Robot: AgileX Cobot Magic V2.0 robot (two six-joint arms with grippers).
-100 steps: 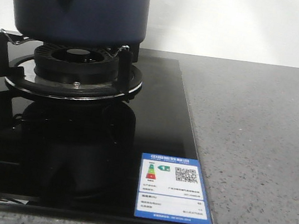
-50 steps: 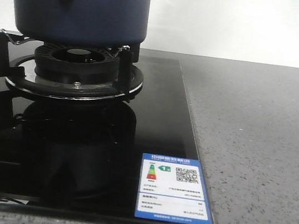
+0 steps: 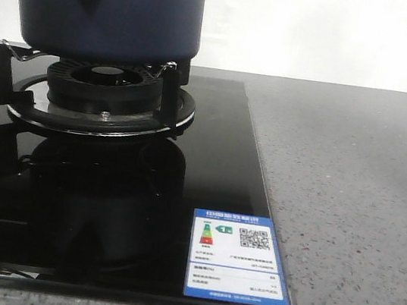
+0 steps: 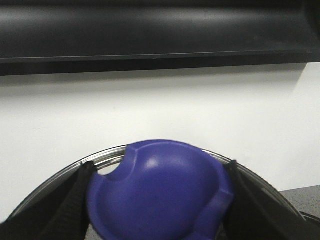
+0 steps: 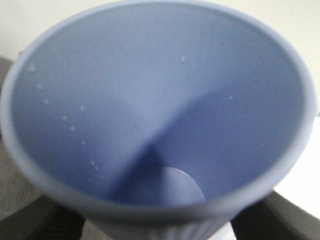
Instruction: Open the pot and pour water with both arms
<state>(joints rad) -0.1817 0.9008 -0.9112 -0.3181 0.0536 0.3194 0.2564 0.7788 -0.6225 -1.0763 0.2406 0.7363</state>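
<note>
Left jaws [image 4: 157, 200] around lid knob [image 4: 160, 192]; right jaws around cup [image 5: 155, 115].

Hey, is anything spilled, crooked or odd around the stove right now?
Nothing stands out. The pot sits level on the burner, and the glass stovetop and counter look dry. The cup holds only a few droplets on its inner wall.

Bright, even light; the glossy black hob glass [image 3: 103, 207] mirrors the burner [image 3: 104, 91] sharply. Up close, the pale blue cup [image 5: 150, 110] goes soft, and the purple knob [image 4: 160, 195] looks slightly blurred, perhaps.
</note>
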